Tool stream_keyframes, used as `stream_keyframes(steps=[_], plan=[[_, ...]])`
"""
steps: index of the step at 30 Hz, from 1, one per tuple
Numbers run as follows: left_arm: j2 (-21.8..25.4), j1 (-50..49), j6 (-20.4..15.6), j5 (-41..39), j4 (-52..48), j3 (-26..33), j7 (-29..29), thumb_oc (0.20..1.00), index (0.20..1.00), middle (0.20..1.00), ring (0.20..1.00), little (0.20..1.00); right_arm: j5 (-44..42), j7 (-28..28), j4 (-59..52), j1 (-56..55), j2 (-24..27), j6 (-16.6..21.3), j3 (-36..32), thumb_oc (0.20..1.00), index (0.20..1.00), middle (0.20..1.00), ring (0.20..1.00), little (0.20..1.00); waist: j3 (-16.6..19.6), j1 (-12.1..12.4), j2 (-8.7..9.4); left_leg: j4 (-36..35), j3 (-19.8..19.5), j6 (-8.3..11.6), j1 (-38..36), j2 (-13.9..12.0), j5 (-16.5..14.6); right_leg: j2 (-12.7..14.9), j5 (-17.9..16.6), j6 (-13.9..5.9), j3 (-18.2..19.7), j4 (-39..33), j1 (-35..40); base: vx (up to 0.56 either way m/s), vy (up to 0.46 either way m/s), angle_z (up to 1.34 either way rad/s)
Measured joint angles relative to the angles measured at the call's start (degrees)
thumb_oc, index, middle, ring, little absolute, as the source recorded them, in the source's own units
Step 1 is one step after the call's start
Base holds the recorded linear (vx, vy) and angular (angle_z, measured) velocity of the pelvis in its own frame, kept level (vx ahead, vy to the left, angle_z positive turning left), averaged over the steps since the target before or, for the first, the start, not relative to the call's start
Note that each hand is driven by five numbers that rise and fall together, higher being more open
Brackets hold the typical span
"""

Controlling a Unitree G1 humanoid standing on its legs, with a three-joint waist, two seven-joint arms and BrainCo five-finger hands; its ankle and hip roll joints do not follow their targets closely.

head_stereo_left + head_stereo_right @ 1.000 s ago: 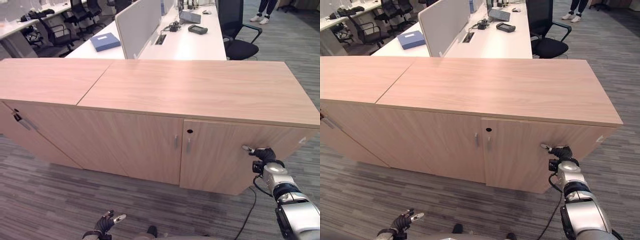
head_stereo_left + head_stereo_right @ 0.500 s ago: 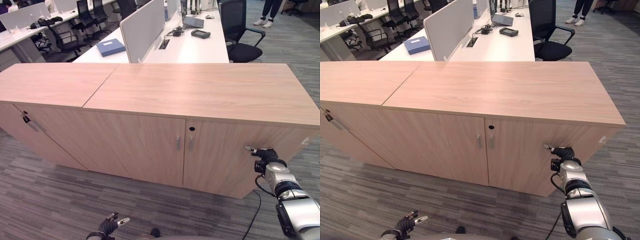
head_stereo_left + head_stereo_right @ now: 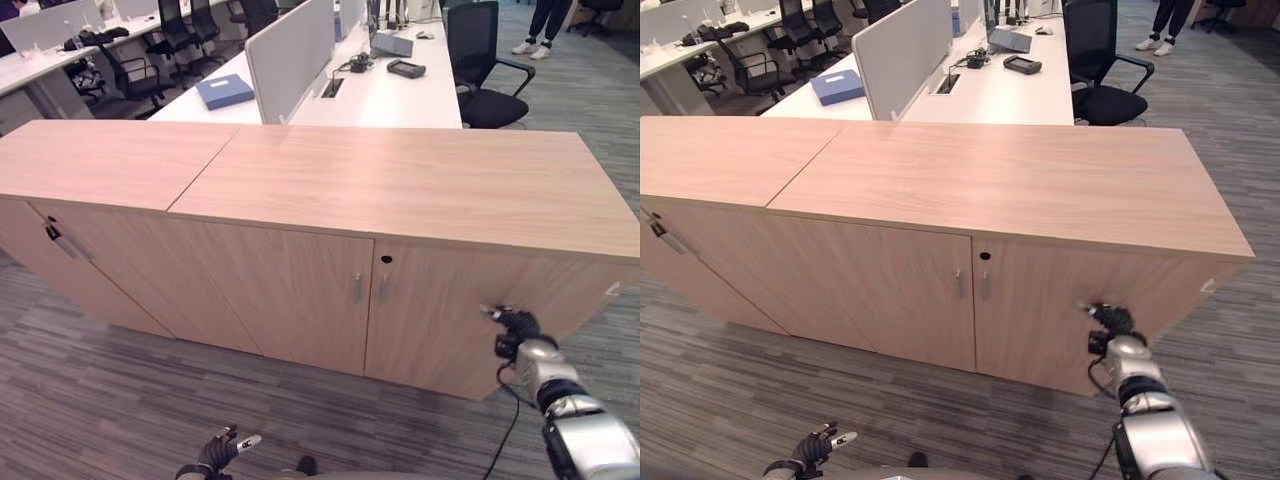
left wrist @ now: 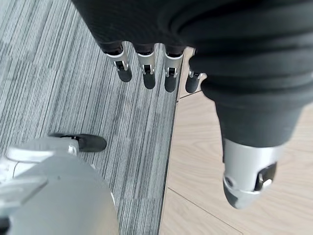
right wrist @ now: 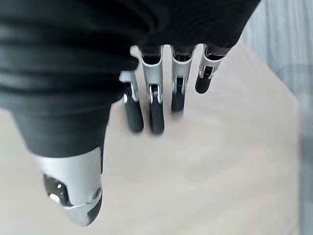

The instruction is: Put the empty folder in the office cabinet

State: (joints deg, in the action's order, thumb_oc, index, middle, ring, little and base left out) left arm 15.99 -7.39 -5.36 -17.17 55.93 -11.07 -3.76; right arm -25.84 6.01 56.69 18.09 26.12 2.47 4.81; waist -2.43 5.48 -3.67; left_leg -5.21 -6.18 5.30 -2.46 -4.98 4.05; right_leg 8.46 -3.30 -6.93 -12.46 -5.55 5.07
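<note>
Doors of the light wooden cabinet (image 3: 300, 290) stay closed; your right robot hand (image 3: 1108, 322), fingers straight, has dropped slightly, in the air in front of the right door.

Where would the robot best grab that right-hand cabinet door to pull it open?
Probably by the small upright metal handle near the right door's inner edge, beside the centre seam, coming straight at the front. The door face is flat, offering nothing else to hook. The right hand, fingers straight, sits at the door's far outer side, away from that handle.
</note>
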Motion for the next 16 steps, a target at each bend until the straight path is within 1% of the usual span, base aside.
stream_keyframes(steps=[1,2,3,4,5,6,8,11,13,16], plan=[[-0.55,0.11,0.17,0.04,0.09,0.52,0.14,1.000,1.000,1.000,1.000,1.000,0.67,-0.85,-4.69,-5.12,-2.47,0.08,0.53,1.000,1.000,1.000,1.000,1.000,-0.10,-0.48,0.11,0.02,0.05,0.01,0.15,0.13,-0.01,-0.05,0.19,-0.26,0.27,0.07,-0.30,0.01,0.031,0.03],[-1.05,-0.22,0.14,0.10,0.08,2.75,0.39,1.000,1.000,1.000,1.000,1.000,2.31,-1.39,-13.56,-12.71,-4.14,1.27,0.97,1.000,1.000,1.000,1.000,1.000,-0.08,-0.49,0.38,0.00,0.03,0.04,0.12,0.13,0.01,0.06,0.28,-0.02,0.05,0.05,-0.21,0.01,0.016,0.05],[-1.65,-0.33,0.16,0.16,0.16,5.23,0.91,1.000,1.000,1.000,1.000,1.000,5.21,-2.87,-21.29,-22.46,-6.77,1.24,2.13,1.000,1.000,1.000,1.000,1.000,-0.33,-0.90,0.88,-0.01,-0.16,0.20,0.15,0.19,-0.15,0.07,0.54,0.00,-0.15,0.12,-0.08,0.01,0.016,0.10],[-1.83,-1.27,0.12,0.18,0.10,7.17,1.40,1.000,1.000,1.000,1.000,1.000,7.18,-4.13,-23.21,-29.71,-9.00,-0.15,3.70,1.000,1.000,1.000,1.000,1.000,-0.31,-2.21,0.79,-0.02,-0.54,0.08,0.26,0.58,-0.29,0.28,0.79,0.08,-0.74,0.25,0.42,0.01,0.008,0.07],[-1.84,-1.65,0.17,0.80,0.49,6.79,1.98,1.000,1.000,1.000,1.000,1.000,9.27,-4.35,-19.96,-31.64,-9.19,-1.05,3.81,1.000,1.000,1.000,1.000,1.000,-0.75,-4.01,1.04,-0.11,-0.35,0.01,0.52,0.76,-0.32,0.42,0.69,-0.08,-0.53,0.10,-0.08,0.00,0.000,0.00],[-1.83,-1.41,0.12,1.06,0.44,6.74,2.11,1.000,1.000,1.000,1.000,1.000,10.87,-4.33,-16.75,-33.19,-9.34,-1.09,3.78,1.000,1.000,1.000,1.000,1.000,-0.87,-4.77,1.29,-0.49,-0.22,-0.08,0.22,0.89,-0.42,0.86,0.76,-0.13,-0.48,0.08,-0.04,-0.01,0.001,-0.09],[-1.80,-0.78,0.12,2.91,0.62,6.53,2.18,1.000,1.000,1.000,1.000,1.000,14.28,-4.50,-8.41,-31.43,-9.10,-1.73,4.05,1.000,1.000,1.000,1.000,1.000,-0.76,-5.00,2.05,-0.50,0.49,-0.43,0.30,0.76,-0.97,0.80,1.05,-0.41,0.60,0.02,-0.75,-0.02,-0.004,-0.22],[-1.61,0.68,0.10,3.01,2.35,6.33,2.38,1.000,1.000,1.000,1.000,1.000,15.97,-4.81,-1.54,-27.41,-9.51,-1.02,4.13,1.000,1.000,1.000,1.000,1.000,-0.35,-4.91,2.63,-0.49,1.20,-0.51,0.12,0.72,-0.99,0.83,1.00,-0.47,1.00,0.02,-0.93,0.00,-0.012,-0.11],[-1.45,0.75,0.14,3.02,2.60,6.31,2.91,1.000,1.000,1.000,1.000,1.000,15.99,-4.81,0.13,-25.93,-9.46,-1.10,4.02,1.000,1.000,1.000,1.000,1.000,-0.34,-5.10,2.62,-0.35,1.62,-0.44,-0.17,0.67,-0.94,0.78,0.80,-0.79,1.37,0.00,-0.89,0.02,-0.015,-0.09],[-1.43,0.82,0.14,3.02,3.31,6.01,3.06,1.000,1.000,1.000,1.000,1.000,15.73,-4.79,2.43,-23.74,-9.52,-1.08,3.55,1.000,1.000,1.000,1.000,1.000,-0.25,-5.14,2.42,-0.05,2.58,-0.46,-1.11,0.66,-1.12,0.80,0.58,-0.47,2.16,0.00,-0.37,0.03,-0.010,-0.15]])
